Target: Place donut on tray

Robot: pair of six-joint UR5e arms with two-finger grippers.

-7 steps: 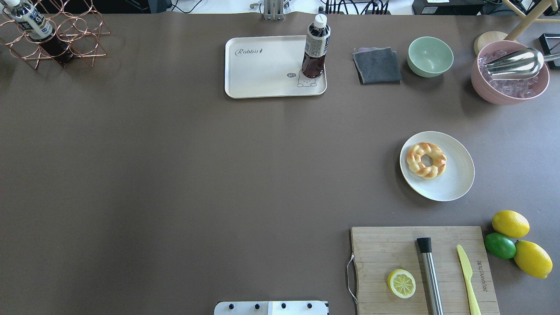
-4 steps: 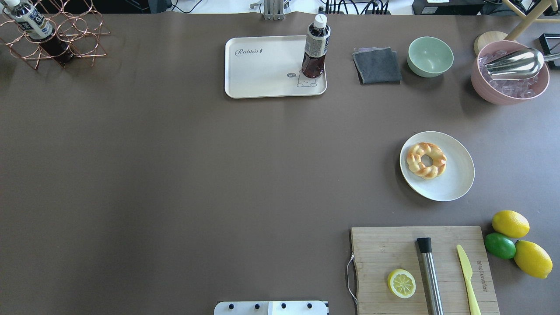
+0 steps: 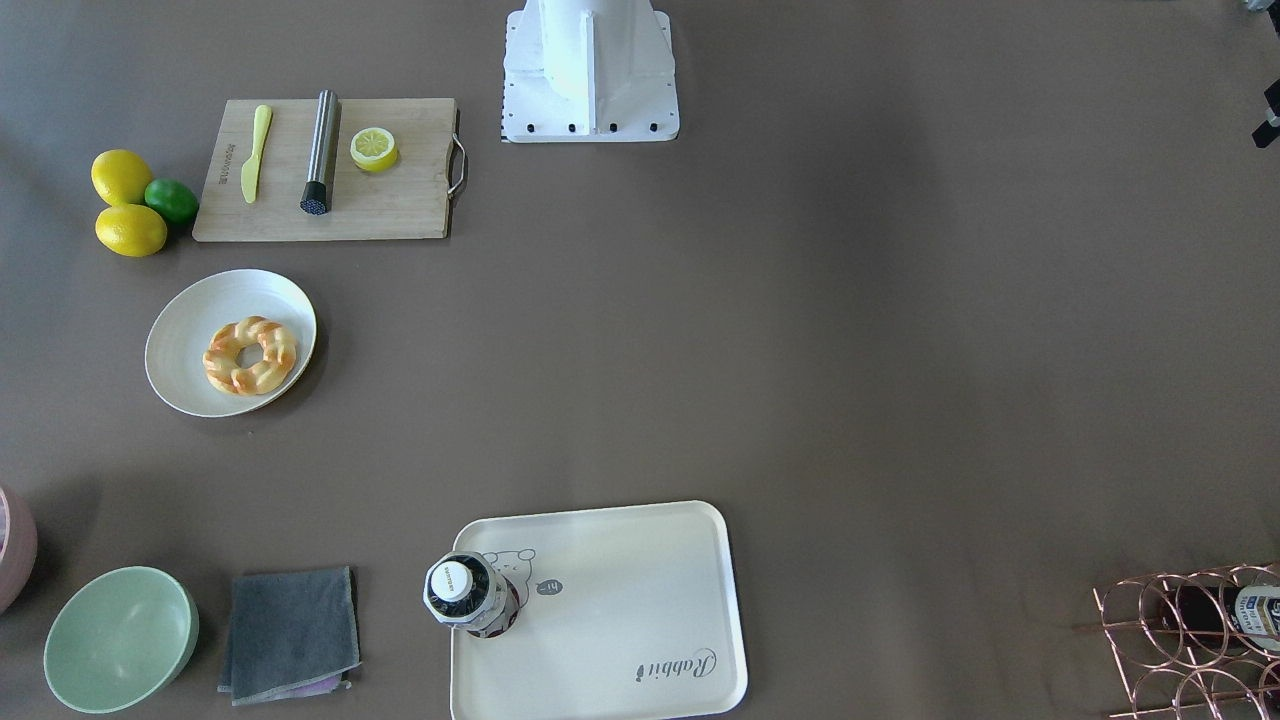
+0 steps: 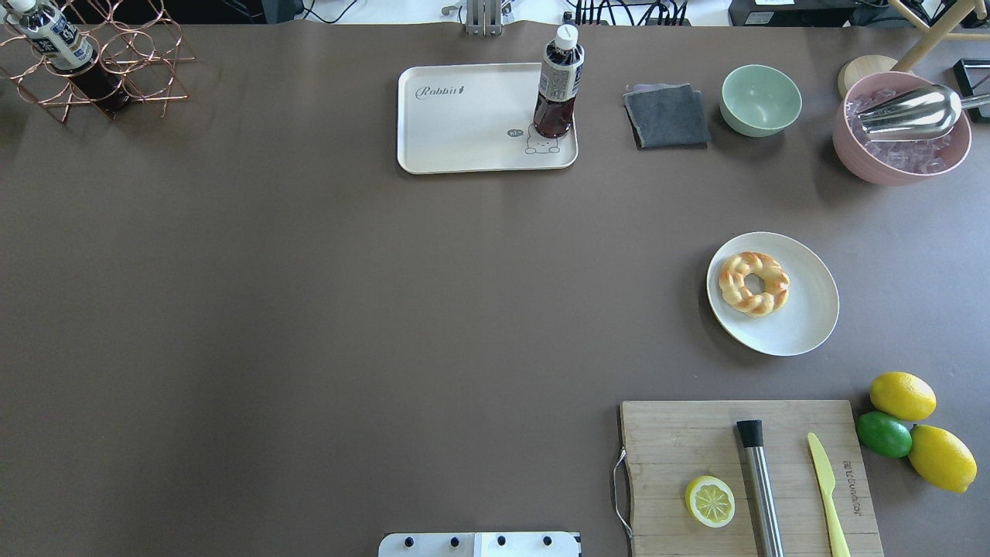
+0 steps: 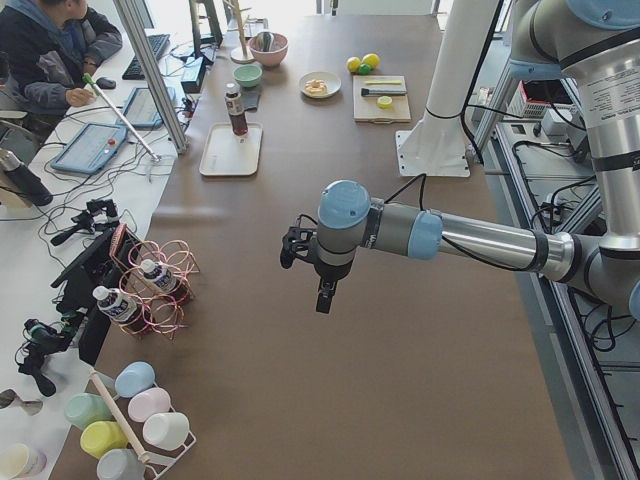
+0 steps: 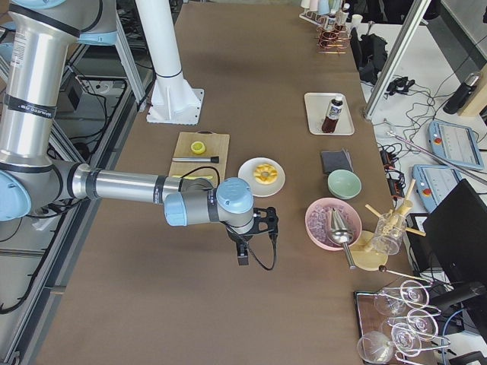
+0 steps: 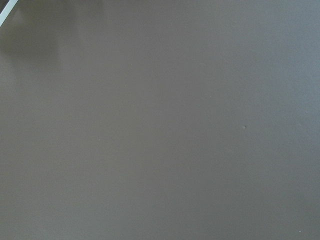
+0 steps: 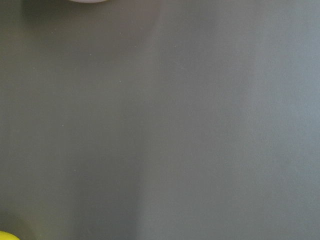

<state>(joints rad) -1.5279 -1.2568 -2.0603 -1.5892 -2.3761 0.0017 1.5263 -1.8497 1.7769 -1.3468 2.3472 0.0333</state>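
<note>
Though both arms reach out over the brown table (image 4: 309,309), neither shows in the overhead view, and only a bit of the left gripper shows at the upper right edge of the front-facing view. The left arm (image 5: 470,240) reaches from the right edge to the centre of the left side view, and the right arm (image 6: 122,186) appears only at the centre left of the right side view. The left gripper (image 5: 324,298) and the right gripper (image 6: 242,257) hang dark and small below their wrists. Both pairs of fingers are parted wide, and they hold nothing. Both wrist views show little beyond bare table; a yellow sliver sits in the lower left corner of the right one, too cut off to name.

The cutting board (image 4: 681,441) runs off the bottom edge of the overhead view. The wire rack (image 3: 1180,640) is cut by the lower right corner of the front-facing view, and the pink bowl (image 3: 15,545) by its left edge. The tray (image 4: 464,124) lies at the top centre of the overhead view, and a bottle (image 4: 558,81) standing on its right end hides part of the cartoon print. The plate (image 4: 804,309) sits at the right, well apart from the tray, and the donut (image 4: 754,283) lies flat on its left half.

Compared with the overhead pictures from moments earlier, nothing on the table has shifted.
</note>
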